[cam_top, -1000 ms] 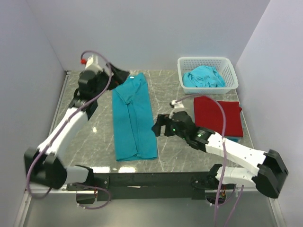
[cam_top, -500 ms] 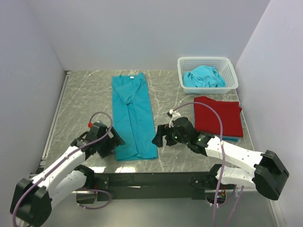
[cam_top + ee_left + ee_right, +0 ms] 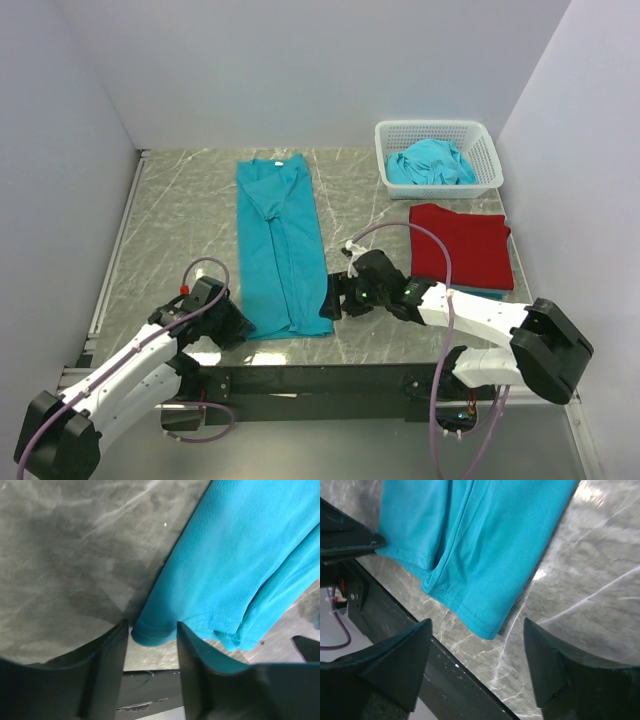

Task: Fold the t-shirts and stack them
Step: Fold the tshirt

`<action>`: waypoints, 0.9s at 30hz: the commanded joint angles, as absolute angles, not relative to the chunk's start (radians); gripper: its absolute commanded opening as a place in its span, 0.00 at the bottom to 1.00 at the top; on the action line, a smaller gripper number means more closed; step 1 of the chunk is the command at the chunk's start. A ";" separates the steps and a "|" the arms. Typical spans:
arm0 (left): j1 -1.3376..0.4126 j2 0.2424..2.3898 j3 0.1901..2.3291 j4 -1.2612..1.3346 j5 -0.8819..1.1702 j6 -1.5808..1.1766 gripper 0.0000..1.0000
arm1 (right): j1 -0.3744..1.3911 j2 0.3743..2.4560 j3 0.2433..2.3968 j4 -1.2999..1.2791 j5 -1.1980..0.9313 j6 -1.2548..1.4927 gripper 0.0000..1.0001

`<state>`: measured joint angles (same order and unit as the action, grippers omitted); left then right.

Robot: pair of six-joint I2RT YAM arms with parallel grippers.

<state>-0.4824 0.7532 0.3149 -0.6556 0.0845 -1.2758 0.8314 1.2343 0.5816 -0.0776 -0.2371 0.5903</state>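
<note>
A grey marbled table [image 3: 180,215] stands between pale lilac walls [image 3: 300,70].

In the top view, a teal cotton t-shirt [image 3: 280,245], folded lengthwise into a long narrow strip, lies flat left of the middle. Its collar is at the far end and its hem is toward the arms. At the far right, a white plastic lattice basket [image 3: 430,130] holds a crumpled teal t-shirt [image 3: 430,162]. Just in front of the basket, a deep red t-shirt [image 3: 460,245] folded into a rectangle rests on another teal garment [image 3: 485,293]. Only a thin edge of that garment shows at the near side. The left gripper [image 3: 232,322] sits low at the strip's near left corner, and the right gripper [image 3: 332,303] sits at its near right corner.

In the left wrist view, the two dark fingers [image 3: 107,670] stand apart, one on each side of the stitched hem corner. The corner fills most of the gap between them. They are not pressed together on the cloth, and bare table shows just below the hem.

In the right wrist view, the fingers [image 3: 395,665] are spread wide above the other hem corner. That corner points down into the gap and touches neither finger. The shirt's layered fold runs up and slightly to the right. A black rail [image 3: 460,695] borders the table edge below.
</note>
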 commanded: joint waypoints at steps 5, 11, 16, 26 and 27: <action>-0.486 0.836 0.310 -0.614 0.029 -1.262 0.30 | 0.839 1.290 0.575 -0.017 -0.336 0.620 0.73; -0.485 0.776 0.301 -0.624 0.025 -1.287 0.00 | 0.896 1.351 0.603 -0.058 -0.276 0.618 0.67; -0.486 0.733 0.282 -0.620 0.038 -1.302 0.00 | 0.945 1.402 0.635 -0.077 -0.238 0.626 0.65; -0.485 0.726 0.273 -0.611 0.063 -1.302 0.00 | 1.017 1.492 0.698 -0.143 -0.109 0.655 0.45; -0.486 0.723 0.272 -0.611 0.067 -1.307 0.01 | 1.019 1.499 0.704 -0.161 -0.101 0.658 0.41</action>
